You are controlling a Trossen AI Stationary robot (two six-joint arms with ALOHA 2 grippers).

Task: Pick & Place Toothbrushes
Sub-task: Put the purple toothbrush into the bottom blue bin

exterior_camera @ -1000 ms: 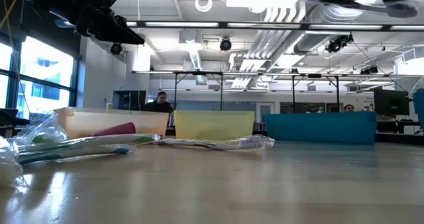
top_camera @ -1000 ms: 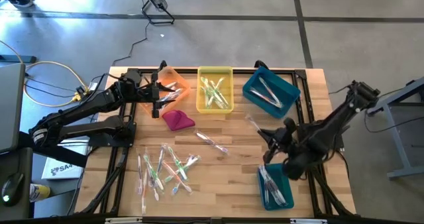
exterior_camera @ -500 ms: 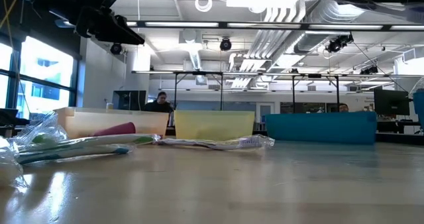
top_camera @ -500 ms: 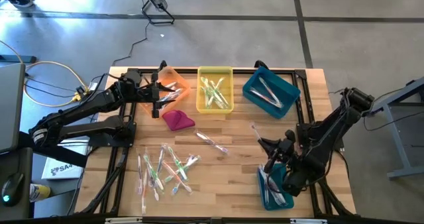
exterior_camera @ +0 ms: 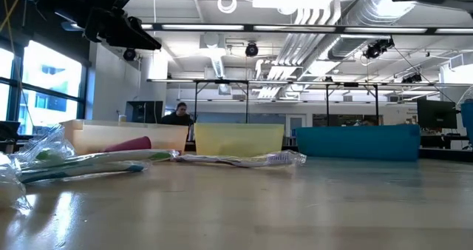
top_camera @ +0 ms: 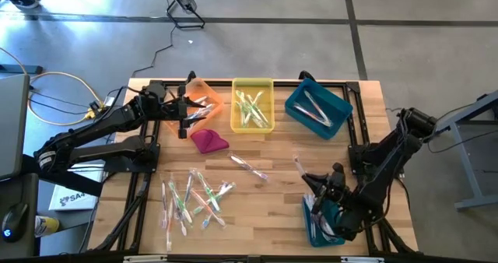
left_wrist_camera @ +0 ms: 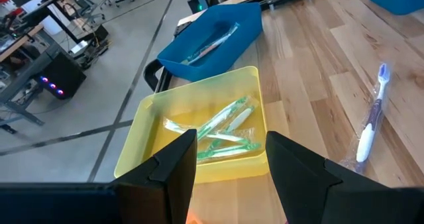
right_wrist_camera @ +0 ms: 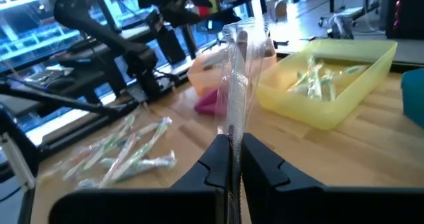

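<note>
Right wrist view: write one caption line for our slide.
Right pincer shut on a wrapped toothbrush, yellow bin beyond.

- Even, bright overhead light; ceiling lamps [exterior_camera: 295,17] glare white in the low view.
- Blue daylight pools on the floor [top_camera: 70,29].
- Tabletop [exterior_camera: 244,205] nearest the low camera is blurred.
- Beyond the right fingers [right_wrist_camera: 262,164], the wrapper [right_wrist_camera: 240,78] smears softly.
</note>
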